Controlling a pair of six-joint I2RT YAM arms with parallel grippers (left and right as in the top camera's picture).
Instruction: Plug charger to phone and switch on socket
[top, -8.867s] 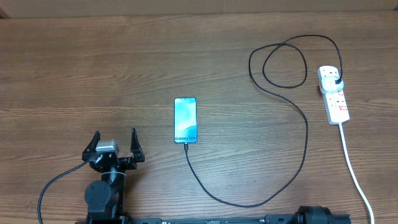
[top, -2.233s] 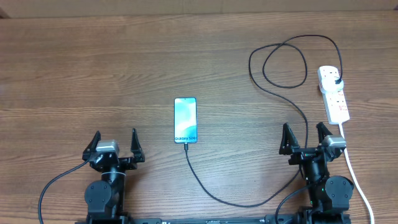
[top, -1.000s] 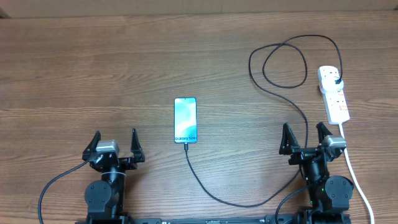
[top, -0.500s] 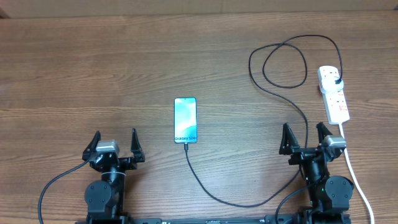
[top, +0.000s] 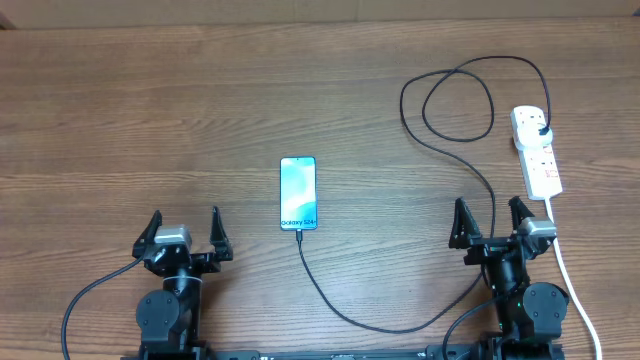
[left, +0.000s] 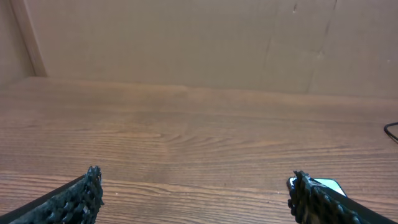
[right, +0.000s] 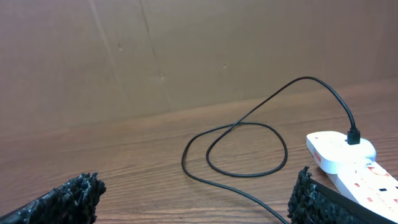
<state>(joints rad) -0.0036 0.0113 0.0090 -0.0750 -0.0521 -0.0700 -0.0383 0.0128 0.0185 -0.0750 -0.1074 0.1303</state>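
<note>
The phone (top: 298, 193) lies flat mid-table, its blue screen up, and its corner (left: 329, 185) peeks past my left finger. The black charger cable (top: 400, 325) runs from the phone's near end in a wide curve, loops at the back right (right: 245, 149), and ends in a plug (top: 541, 126) seated in the white socket strip (top: 537, 152) (right: 348, 155). My left gripper (top: 184, 227) (left: 194, 190) rests open at the front left, nothing between its fingers. My right gripper (top: 490, 217) (right: 198, 196) stands open at the front right, the cable passing between its fingers on the table.
The strip's thick white cord (top: 575, 285) trails along the right side toward the front edge, close beside my right arm. A brown cardboard wall (left: 199, 43) closes off the back of the wooden table (top: 150, 110).
The right arm, absent in the oldest frame, has come into view at the front right. Over the last second nothing has moved.
</note>
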